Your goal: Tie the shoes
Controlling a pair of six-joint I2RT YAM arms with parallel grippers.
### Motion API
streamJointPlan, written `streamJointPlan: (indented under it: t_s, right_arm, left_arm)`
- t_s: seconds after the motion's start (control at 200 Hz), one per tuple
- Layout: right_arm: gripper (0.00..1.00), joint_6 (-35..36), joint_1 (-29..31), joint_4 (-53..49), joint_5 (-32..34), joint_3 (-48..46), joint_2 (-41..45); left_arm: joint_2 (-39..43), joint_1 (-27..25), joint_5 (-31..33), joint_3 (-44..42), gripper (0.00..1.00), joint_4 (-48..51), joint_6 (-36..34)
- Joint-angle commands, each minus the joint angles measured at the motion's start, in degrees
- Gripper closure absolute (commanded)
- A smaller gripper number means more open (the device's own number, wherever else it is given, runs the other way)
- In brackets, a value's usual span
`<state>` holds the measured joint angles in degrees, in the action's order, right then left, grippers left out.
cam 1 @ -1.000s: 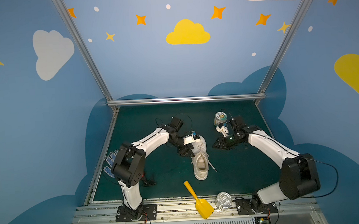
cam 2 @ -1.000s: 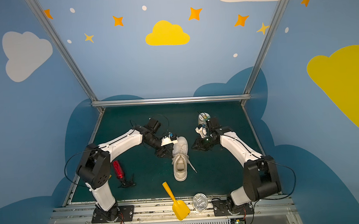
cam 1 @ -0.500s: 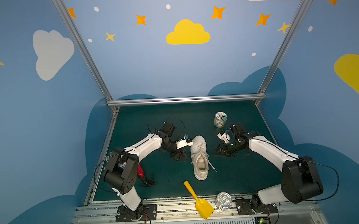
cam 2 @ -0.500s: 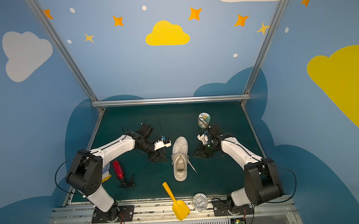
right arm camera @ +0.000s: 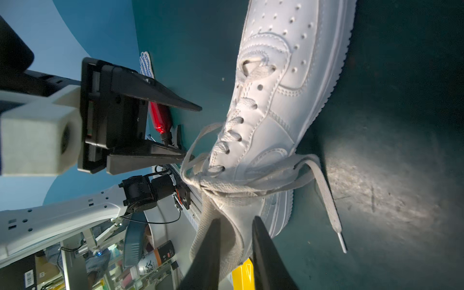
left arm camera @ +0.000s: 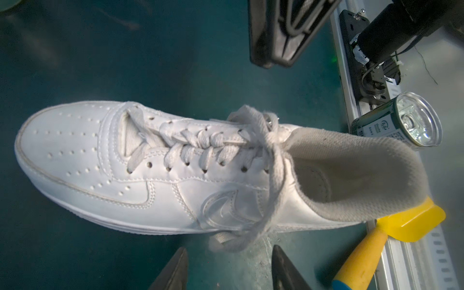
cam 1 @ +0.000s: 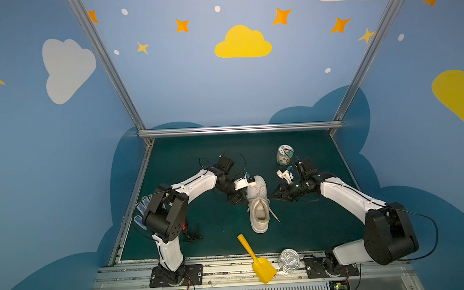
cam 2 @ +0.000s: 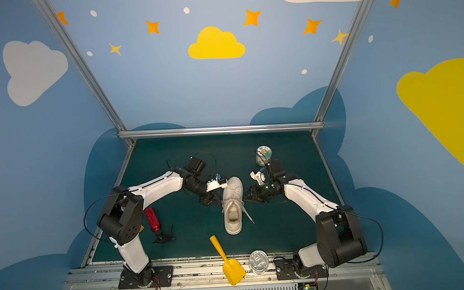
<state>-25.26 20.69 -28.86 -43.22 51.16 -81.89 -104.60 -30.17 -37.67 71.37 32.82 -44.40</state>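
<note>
beside the shoe, the left gripper stands half spread and the right gripper narrow, both empty. the laces look soft and limp; pinch each near its loose end.

Smooth leather-look sneaker on a matt mat
Its laces are fuzzy woven cloth; by the sneaker's heel sit a shiny metal can and a glossy plastic scoop.

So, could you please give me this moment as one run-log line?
shoe: upright | laces: no bow | left gripper: jaws open beside laces | right gripper: jaws slightly open, empty, clear of shoe
</note>
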Motion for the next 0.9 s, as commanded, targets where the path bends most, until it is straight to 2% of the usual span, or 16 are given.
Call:
streamJointPlan:
  t_s: [0.0, 0.33, 0.626, 0.826, 0.896]
  right_arm:
    - [0.76, -2.0, 0.9, 3.0, -2.6, -0.5, 0.1]
    - [0.77, -1.9, 1.4, 3.7, -3.0, -0.9, -0.7]
    - [0.78, -1.8, 1.6, 4.2, -2.9, -1.2, -1.0]
    - [0.78, -1.5, 1.6, 4.1, -2.9, -1.3, -0.9]
    - [0.78, -1.5, 1.7, 4.1, -2.9, -1.2, -0.9]
  left_arm:
    - [-1.6, -0.8, -1.7, 1.4, 0.48, 0.6, -1.5]
    - [-1.1, -1.1, -3.8, 4.2, 0.48, 5.6, -4.6]
    - [-4.4, -1.5, -6.7, 9.2, 0.60, 10.4, -5.7]
    - [-6.0, -1.9, -7.2, 11.2, 0.61, 12.9, -6.6]
    - [-6.4, -2.0, -7.3, 11.5, 0.68, 13.5, -6.9]
